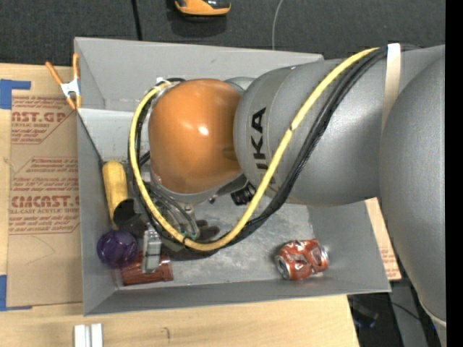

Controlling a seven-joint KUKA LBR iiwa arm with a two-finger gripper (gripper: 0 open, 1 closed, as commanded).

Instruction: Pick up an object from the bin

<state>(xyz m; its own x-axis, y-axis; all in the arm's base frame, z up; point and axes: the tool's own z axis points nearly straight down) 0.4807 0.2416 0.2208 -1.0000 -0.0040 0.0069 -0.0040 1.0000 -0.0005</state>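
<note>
My gripper [175, 208] hangs low over the bin's left front part, mostly hidden under the arm's wrist. Just left of it lies a yellow cylinder [113, 183] with a black end, along the bin's left wall. In front of that sits a purple rounded thing [116, 248]. A flat reddish-brown thing [145, 272] with a grey piece on top lies in the front left corner, just below the gripper. What lies directly beneath the gripper is hidden.
A crushed red and white can [300, 259] lies alone near the bin's front right. The arm, with its orange cover and yellow cable, reaches in from the right and hides the bin's middle and back.
</note>
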